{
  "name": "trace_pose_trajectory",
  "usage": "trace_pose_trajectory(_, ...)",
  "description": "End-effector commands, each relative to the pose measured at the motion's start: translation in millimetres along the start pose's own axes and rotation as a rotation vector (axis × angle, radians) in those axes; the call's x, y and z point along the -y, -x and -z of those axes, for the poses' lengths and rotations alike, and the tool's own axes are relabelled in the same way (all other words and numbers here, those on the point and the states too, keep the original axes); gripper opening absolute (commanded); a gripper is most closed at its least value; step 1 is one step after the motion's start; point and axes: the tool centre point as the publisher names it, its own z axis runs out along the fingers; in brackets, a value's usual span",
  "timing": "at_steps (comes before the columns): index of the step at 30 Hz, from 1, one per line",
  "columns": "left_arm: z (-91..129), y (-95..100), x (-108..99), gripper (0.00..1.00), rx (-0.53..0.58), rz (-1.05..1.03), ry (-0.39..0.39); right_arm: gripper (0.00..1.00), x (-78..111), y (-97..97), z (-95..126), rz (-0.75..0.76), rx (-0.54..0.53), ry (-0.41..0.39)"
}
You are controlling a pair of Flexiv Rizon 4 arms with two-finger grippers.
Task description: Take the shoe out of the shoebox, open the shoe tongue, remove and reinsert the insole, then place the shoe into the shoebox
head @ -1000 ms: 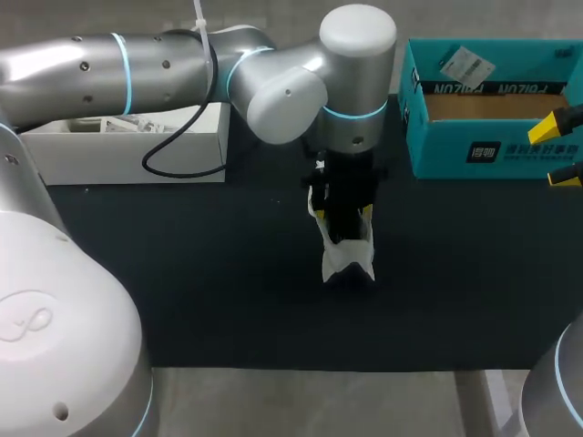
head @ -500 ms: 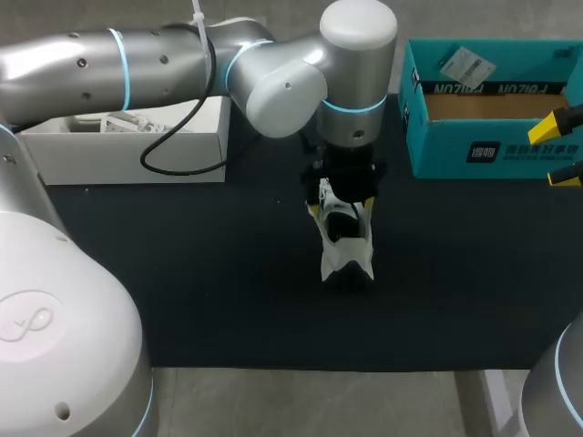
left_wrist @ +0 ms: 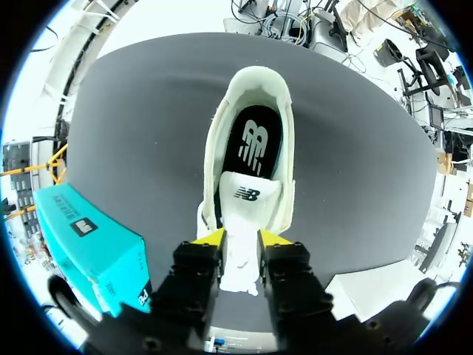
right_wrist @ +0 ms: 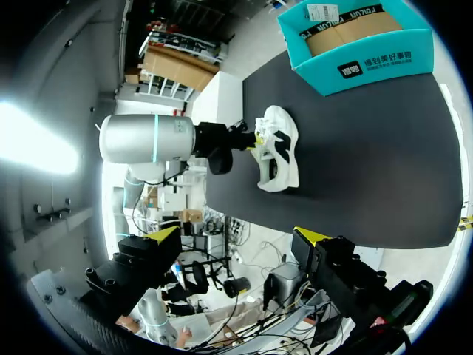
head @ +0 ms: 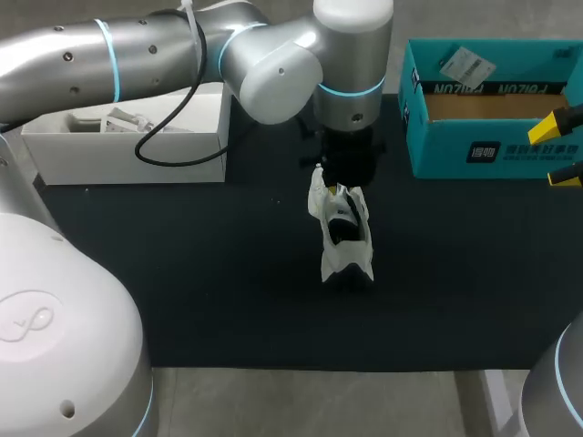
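A white shoe (head: 346, 244) stands on the black mat (head: 228, 273) at mid-table, its black insole (left_wrist: 253, 140) showing inside. My left gripper (left_wrist: 242, 240) is over the shoe's far end, its yellow-tipped fingers (left_wrist: 211, 238) shut on the white tongue (left_wrist: 244, 214), which is pulled up and back. From the right wrist view the shoe (right_wrist: 279, 148) lies well ahead, with the left arm at it. My right gripper (head: 560, 150) hangs open and empty at the table's right side, in front of the teal shoebox (head: 492, 118).
The open teal shoebox (right_wrist: 355, 44) sits at the back right with a paper slip inside. A white box (head: 127, 141) holding crumpled paper stands at the back left. The mat's near edge meets a grey table front (head: 319, 401).
My left gripper has drawn back and up from inside the shoe, and its fingers have closed on the tongue, lifting it. The right arm has not moved.
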Motion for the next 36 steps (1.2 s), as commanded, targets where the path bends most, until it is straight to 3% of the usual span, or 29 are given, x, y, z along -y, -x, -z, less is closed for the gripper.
trace_pose_trajectory(1,14,-4.9,-5,0.0,0.007,0.011,0.017,1.0,0.5,0.2,0,-0.001,0.003,0.001)
trace_pose_trajectory(9,17,-10.6,-15,0.0,0.013,0.052,0.035,1.0,0.5,0.2,0,-0.001,0.003,0.001)
trace_pose_trajectory(31,-37,-12.5,32,0.0,-0.061,-0.002,-0.085,1.0,0.5,0.2,0,-0.001,0.003,0.001)
trace_pose_trajectory(36,-34,-13.8,34,0.0,-0.072,0.032,-0.101,1.0,0.5,0.2,0,-0.001,0.003,0.001)
